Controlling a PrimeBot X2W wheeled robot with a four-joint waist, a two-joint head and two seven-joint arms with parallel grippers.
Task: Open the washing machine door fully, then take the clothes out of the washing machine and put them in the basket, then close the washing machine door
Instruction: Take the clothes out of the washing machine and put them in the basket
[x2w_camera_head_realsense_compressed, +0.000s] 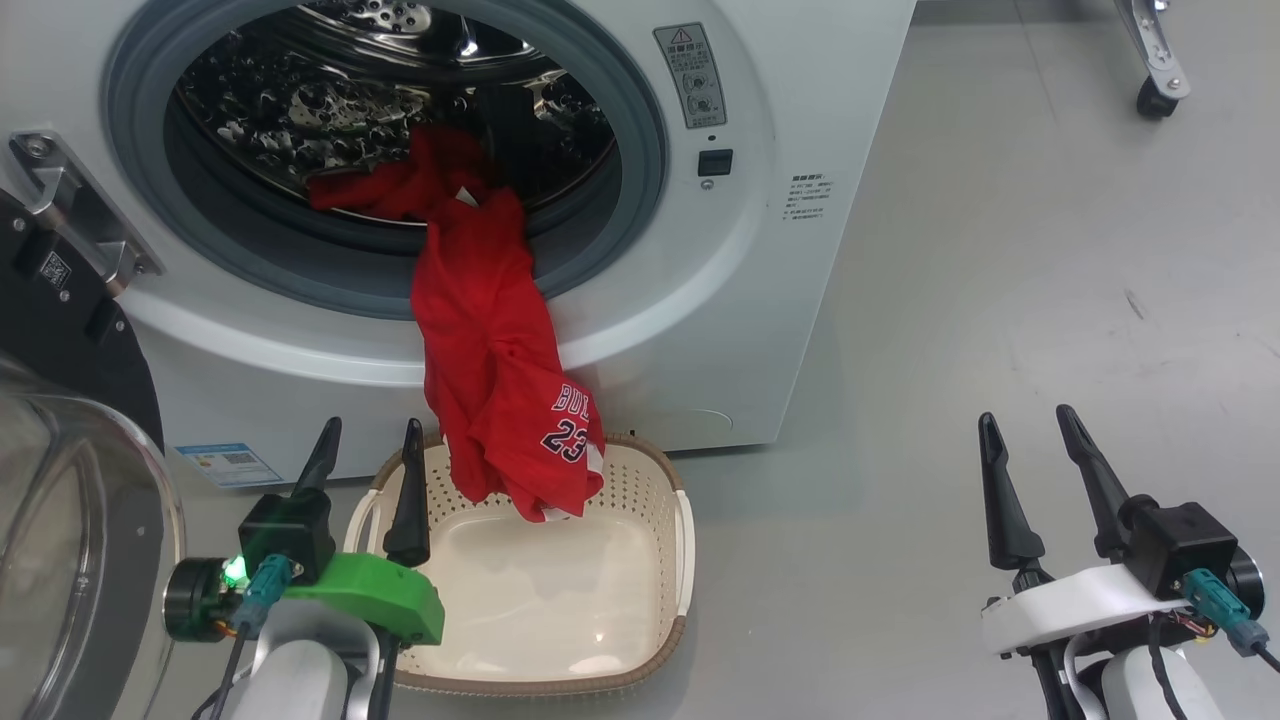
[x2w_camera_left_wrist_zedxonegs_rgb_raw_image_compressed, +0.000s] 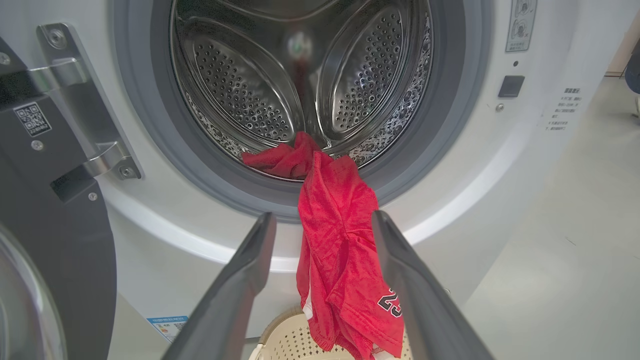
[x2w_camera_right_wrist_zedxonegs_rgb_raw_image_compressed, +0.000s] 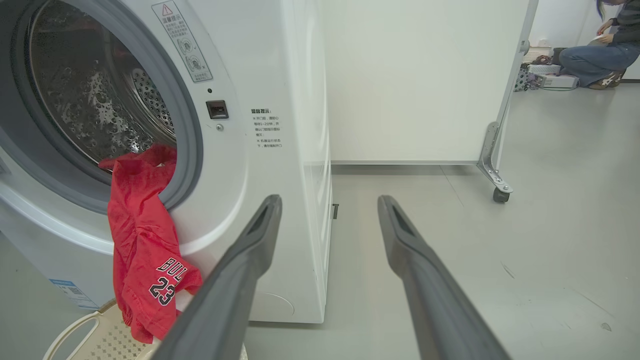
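Far left: washing machine door (x2w_camera_head_realsense_compressed: 60, 330), swung open.
Lower left: left gripper (x2w_camera_head_realsense_compressed: 372, 428), fingers spread, empty.
Upper centre: washing machine (x2w_camera_head_realsense_compressed: 760, 250).
Centre: clothes (x2w_camera_head_realsense_compressed: 490, 370), trailing from the drum, lower end over the back rim of the basket (x2w_camera_head_realsense_compressed: 682, 560) on the floor.
Lower right: right gripper (x2w_camera_head_realsense_compressed: 1026, 415), fingers spread, empty.

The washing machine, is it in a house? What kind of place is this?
Probably a lab or test room, not a home: the washing machine stands on a smooth grey floor near a wheeled white partition.
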